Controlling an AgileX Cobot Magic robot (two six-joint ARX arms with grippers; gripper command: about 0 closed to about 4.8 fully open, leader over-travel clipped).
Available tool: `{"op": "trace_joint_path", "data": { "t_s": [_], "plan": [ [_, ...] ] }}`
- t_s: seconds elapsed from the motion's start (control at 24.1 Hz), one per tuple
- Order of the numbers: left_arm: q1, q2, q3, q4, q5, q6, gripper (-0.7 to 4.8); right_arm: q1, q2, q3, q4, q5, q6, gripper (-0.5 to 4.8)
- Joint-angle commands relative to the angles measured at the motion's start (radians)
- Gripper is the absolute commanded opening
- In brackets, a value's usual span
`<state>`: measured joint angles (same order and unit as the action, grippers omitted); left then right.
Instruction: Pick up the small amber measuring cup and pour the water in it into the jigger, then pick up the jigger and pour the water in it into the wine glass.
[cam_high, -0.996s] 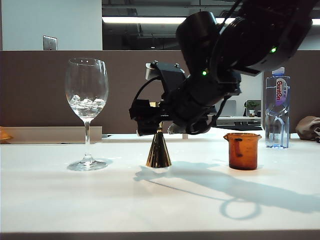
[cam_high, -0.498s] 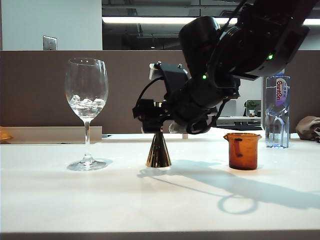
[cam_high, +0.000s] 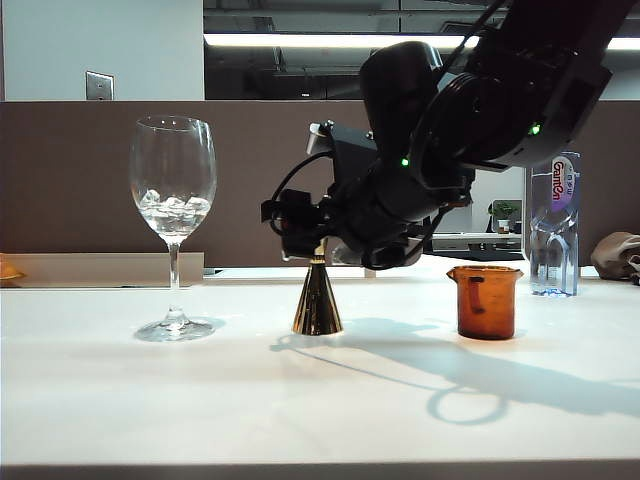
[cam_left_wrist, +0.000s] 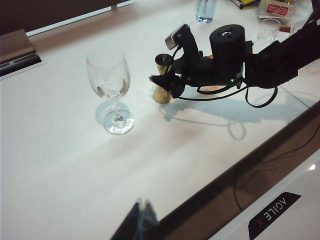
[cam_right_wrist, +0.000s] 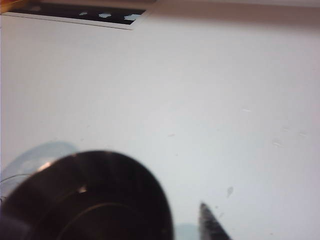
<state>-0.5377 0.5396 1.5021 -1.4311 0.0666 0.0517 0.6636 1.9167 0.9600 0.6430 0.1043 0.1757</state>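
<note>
The gold jigger (cam_high: 318, 305) stands mid-table. My right gripper (cam_high: 305, 235) reaches in from the right at the height of its upper cone, which it hides in the exterior view. In the right wrist view the jigger's dark round top (cam_right_wrist: 95, 200) fills the near corner, and one fingertip (cam_right_wrist: 211, 225) stands beside it with a narrow gap, so the jaws are open around it. Any water in the jigger cannot be seen. The wine glass (cam_high: 173, 180), with clear ice-like lumps in its bowl, stands to the left. The amber measuring cup (cam_high: 486, 300) stands to the right. My left gripper (cam_left_wrist: 142, 207) hangs shut above the near table edge.
A clear plastic water bottle (cam_high: 554, 225) stands at the back right, behind the amber cup. A small clear cup (cam_left_wrist: 270, 29) and a packet lie beyond it. A brown partition runs along the table's far side. The table's front edge (cam_left_wrist: 235, 170) is near the left gripper.
My right gripper's jaws have narrowed around the jigger's upper cone and the wrist has tilted a little. The jigger, the cup and the glass have not moved.
</note>
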Motion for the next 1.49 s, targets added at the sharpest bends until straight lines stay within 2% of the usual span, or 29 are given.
{"op": "trace_joint_path", "data": {
  "t_s": [0.04,0.33,0.54,1.0,1.12,1.24,1.37,1.49],
  "plan": [
    [0.002,0.000,0.003,-0.004,0.000,-0.003,-0.02,0.002,-0.002,0.004,0.020,-0.003,0.008,2.99],
    [0.002,0.000,0.003,-0.004,0.000,-0.003,-0.02,0.002,-0.002,0.003,-0.007,-0.030,0.020,2.95],
    [0.002,0.000,0.003,-0.004,0.000,-0.003,-0.02,0.003,-0.002,0.003,-0.027,-0.029,0.037,2.55],
    [0.002,0.000,0.003,-0.004,0.000,-0.003,-0.02,0.002,-0.002,0.003,-0.048,-0.029,0.038,2.49],
    [0.002,0.000,0.003,-0.004,0.000,-0.003,-0.02,0.002,-0.002,0.003,-0.048,-0.029,0.038,1.92],
    [0.002,0.000,0.003,-0.004,0.000,-0.003,-0.02,0.002,-0.002,0.003,-0.048,-0.029,0.037,1.87],
    [0.002,0.000,0.003,-0.004,0.000,-0.003,-0.02,0.002,-0.002,0.003,-0.047,-0.029,0.037,1.45],
    [0.002,0.000,0.003,-0.004,0.000,-0.003,-0.02,0.002,-0.002,0.003,-0.047,-0.029,0.037,1.42]
  ]
}}
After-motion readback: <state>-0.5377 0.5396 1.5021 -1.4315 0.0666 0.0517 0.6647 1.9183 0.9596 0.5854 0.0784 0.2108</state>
